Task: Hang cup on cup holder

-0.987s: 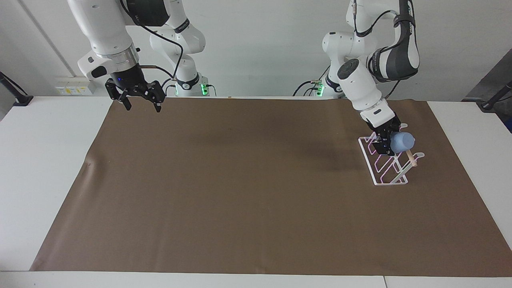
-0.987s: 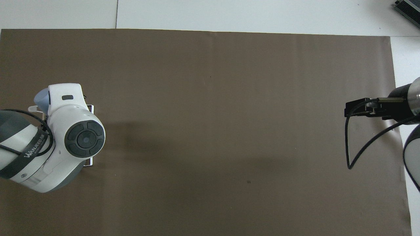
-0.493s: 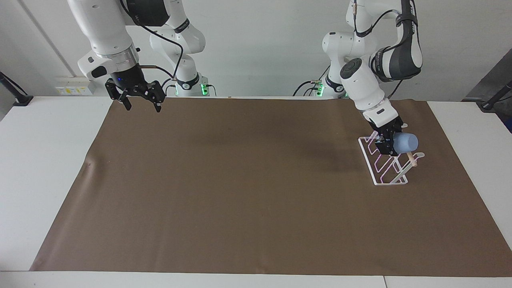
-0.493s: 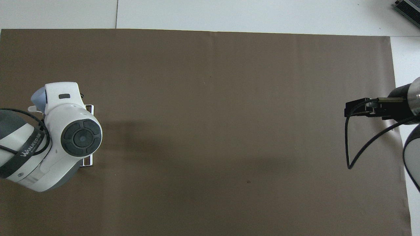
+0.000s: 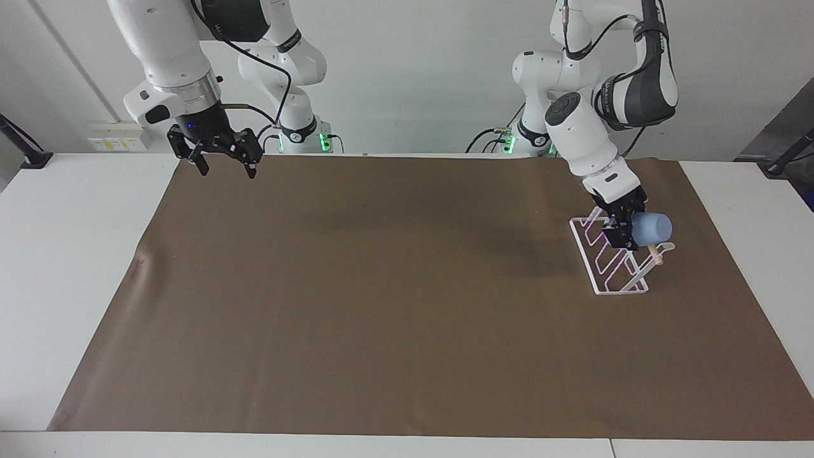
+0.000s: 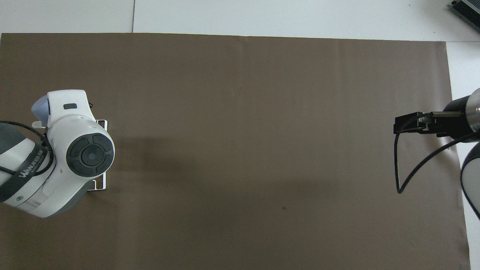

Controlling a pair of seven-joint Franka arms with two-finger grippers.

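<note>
The light-blue cup [image 5: 652, 228] lies tilted on its side in my left gripper [image 5: 626, 234], which is shut on it. The gripper holds it just over the top wooden dowel [image 5: 655, 255] of the white wire cup holder [image 5: 603, 272], which stands on the brown mat toward the left arm's end of the table. I cannot tell whether the cup touches a prong. In the overhead view only a sliver of the cup [image 6: 38, 108] and a corner of the holder [image 6: 102, 184] show beside the left arm. My right gripper [image 5: 226, 166] waits, open and empty, above the mat's corner near its base.
A brown mat [image 5: 381, 286] covers most of the white table [image 5: 76, 254]. The left arm's wrist and elbow [image 6: 71, 157] hang over the holder and hide it from above. A black cable [image 6: 397, 165] loops from the right arm.
My left gripper has carried the cup a little toward the left arm's end of the table, over the holder's dowel. The right arm has not moved.
</note>
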